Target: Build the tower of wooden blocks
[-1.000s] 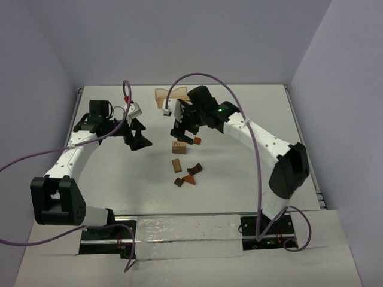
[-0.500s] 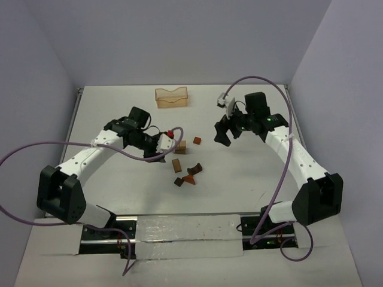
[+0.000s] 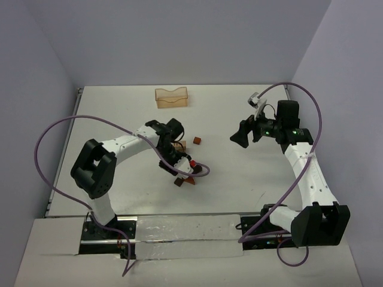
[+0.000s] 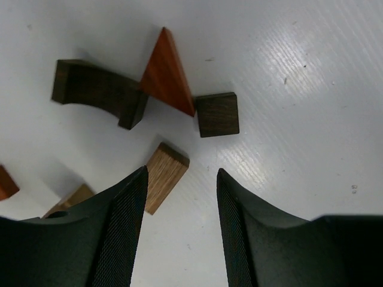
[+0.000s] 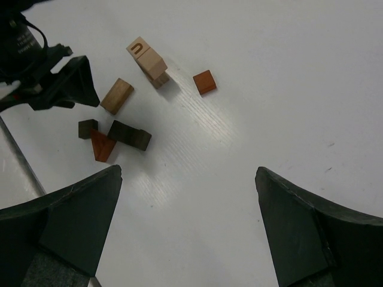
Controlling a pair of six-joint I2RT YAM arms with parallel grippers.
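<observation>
The wood blocks lie loose at mid-table. In the left wrist view I see a tan cuboid, a dark brown arch piece, a reddish wedge and a dark cube. My left gripper is open and empty, low over the table, with the tan cuboid beside its left finger. In the top view it hangs over the cluster. My right gripper is open and empty, well right of the blocks. Its wrist view shows a lettered tan block and a small reddish cube.
A pale orange translucent tray stands at the back of the table. The left arm's purple cable loops over the table's left half. White walls close in the table on the left, back and right.
My right gripper has pulled back from the blocks to the right. My left arm has swung in from the left and now hovers over the block cluster.
</observation>
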